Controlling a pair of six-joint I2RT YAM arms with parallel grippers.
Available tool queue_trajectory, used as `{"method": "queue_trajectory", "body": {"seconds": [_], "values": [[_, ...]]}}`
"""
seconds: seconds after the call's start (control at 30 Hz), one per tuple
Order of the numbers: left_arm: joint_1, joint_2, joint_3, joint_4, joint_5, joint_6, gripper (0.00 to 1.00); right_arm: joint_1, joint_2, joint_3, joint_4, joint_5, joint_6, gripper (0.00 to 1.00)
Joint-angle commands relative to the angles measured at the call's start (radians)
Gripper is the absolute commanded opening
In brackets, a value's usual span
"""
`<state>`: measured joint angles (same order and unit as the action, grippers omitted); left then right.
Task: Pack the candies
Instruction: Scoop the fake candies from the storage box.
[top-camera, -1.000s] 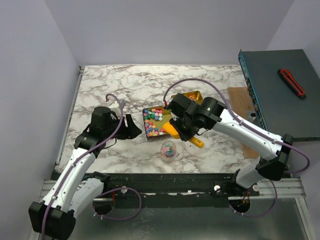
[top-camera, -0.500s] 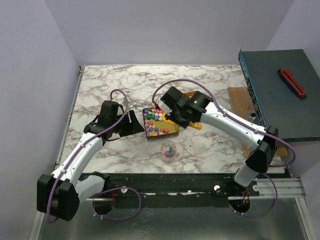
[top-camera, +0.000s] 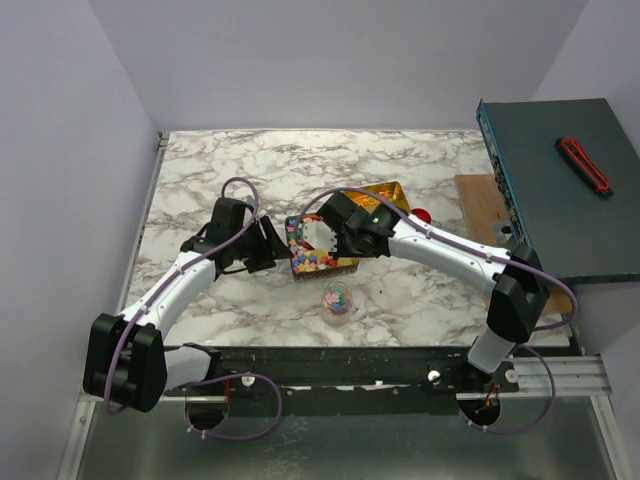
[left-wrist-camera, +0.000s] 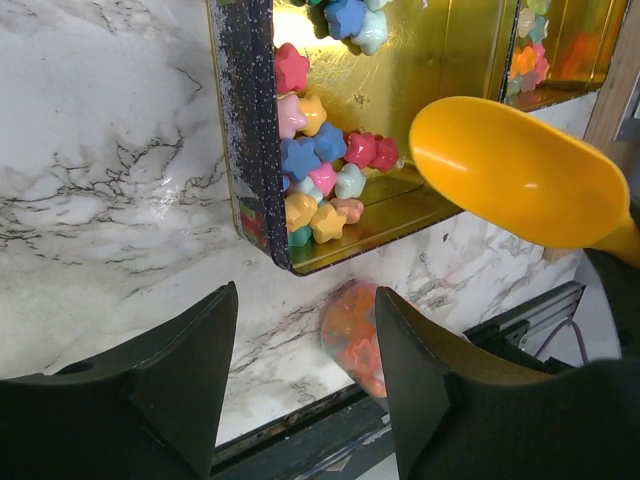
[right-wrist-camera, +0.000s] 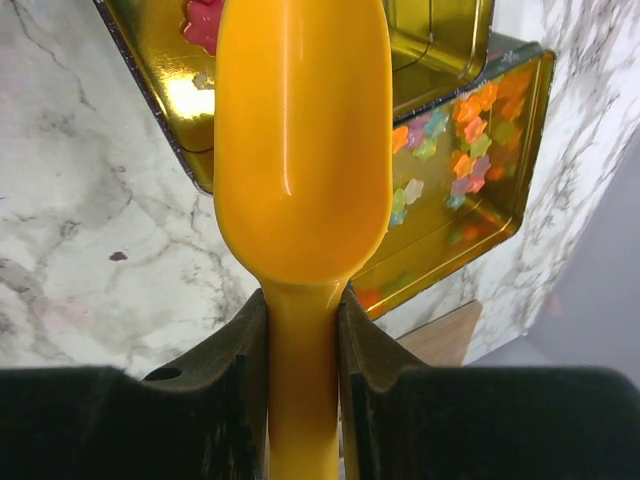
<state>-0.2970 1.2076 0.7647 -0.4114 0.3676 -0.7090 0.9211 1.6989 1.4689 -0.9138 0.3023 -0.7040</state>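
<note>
Marble table (top-camera: 200, 170), tin (left-wrist-camera: 250, 150) w/ candies (left-wrist-camera: 325, 175), R gripper (right-wrist-camera: 303, 312) clamping scoop (right-wrist-camera: 300, 150)

Glossy plastic scoop (right-wrist-camera: 300, 140), mirror-bright gold metal tin (left-wrist-camera: 440, 60); smooth marbled table (left-wrist-camera: 100, 150) — matt candies (left-wrist-camera: 330, 143)

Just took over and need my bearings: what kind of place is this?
Probably a lab test cell, not a kitchen: bare white walls boxing in a marble-print table, arms bolted to its front rail.

Bright, even light with soft shadows; glare flares on the gold tin (left-wrist-camera: 450, 80) and glossy scoop (right-wrist-camera: 300, 140).
</note>
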Motion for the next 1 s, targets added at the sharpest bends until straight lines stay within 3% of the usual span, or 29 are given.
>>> {"method": "queue_trajectory", "body": {"seconds": [0.0, 0.4, 0.97], "values": [[0.0, 0.023, -0.013, 0.065, 0.011, -0.058, 0.59, -0.005, -0.017, -0.096, 0.194, 0.063, -0.234, 0.01], [0.027, 0.1, -0.054, 0.153, 0.074, -0.125, 0.58, -0.01, 0.053, -0.168, 0.392, 0.153, -0.506, 0.01], [0.033, 0.187, -0.075, 0.224, 0.117, -0.195, 0.57, -0.002, 0.037, -0.279, 0.415, 0.081, -0.601, 0.01]]}}
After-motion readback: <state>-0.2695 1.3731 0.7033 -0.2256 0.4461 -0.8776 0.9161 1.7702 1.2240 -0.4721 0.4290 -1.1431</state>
